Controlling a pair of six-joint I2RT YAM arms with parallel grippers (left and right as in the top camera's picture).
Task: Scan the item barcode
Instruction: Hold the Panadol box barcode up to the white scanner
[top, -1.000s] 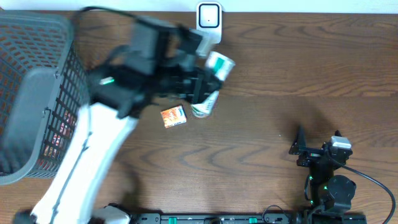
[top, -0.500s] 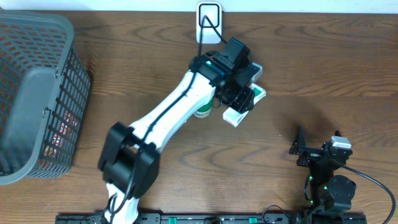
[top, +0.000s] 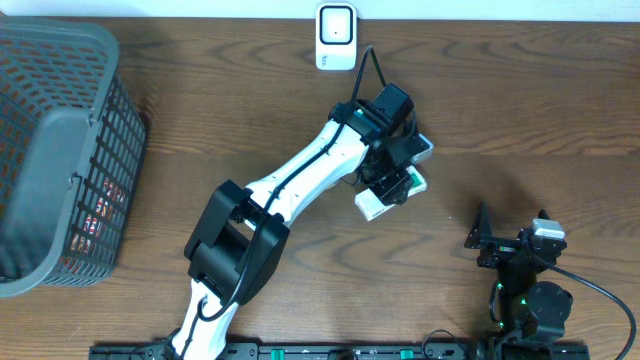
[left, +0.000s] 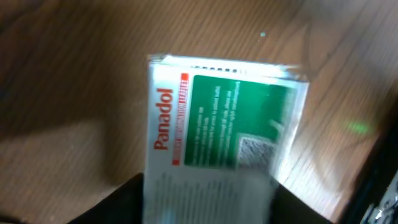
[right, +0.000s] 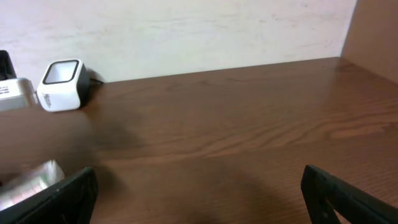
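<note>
holding the panadol box (top: 378, 204), left hand (top: 398, 172) stands well clear of basket (top: 60, 150).

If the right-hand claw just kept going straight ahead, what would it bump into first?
Probably nothing close: the right gripper points across bare table toward the back wall, which it would likely meet first. The white scanner sits left of that line. Depth is unclear.

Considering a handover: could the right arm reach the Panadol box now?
Probably yes: bare table lies between the open right gripper and the Panadol box, though the left gripper covers part of it.
</note>
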